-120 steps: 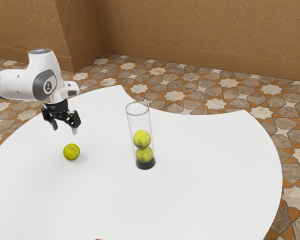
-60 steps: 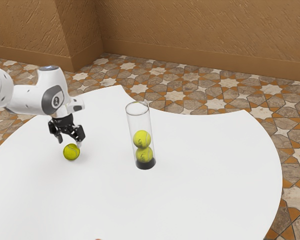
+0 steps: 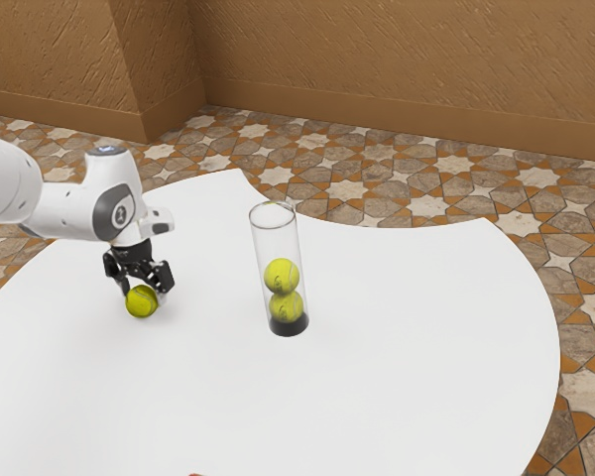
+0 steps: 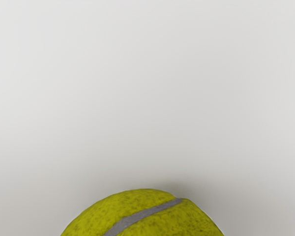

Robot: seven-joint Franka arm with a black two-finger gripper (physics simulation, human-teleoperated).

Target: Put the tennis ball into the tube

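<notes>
Low over the table, my black gripper [image 3: 144, 295] stands open around the upper part of the loose tennis ball [image 3: 142, 301], one finger toward each side of it. That yellow-green ball rests on the white top; in the wrist view the ball [image 4: 145, 214] is large, with a grey seam across it, just under my hand. Over toward the exterior view's right, the clear tube [image 3: 276, 243] stands upright on a black base, with a lower ball [image 3: 287, 306] and an upper ball [image 3: 282, 277] stacked inside.
The white table [image 3: 377, 387] has a curved edge. A small reddish thing [image 3: 195, 474] shows at the exterior view's bottom edge. The tube's height stands as an obstacle beside the arm. Patterned floor and a brown wall lie beyond.
My hand has come down and slightly toward the exterior view's right, from above the loose ball to around it. The loose ball and the tube have stayed in place.
</notes>
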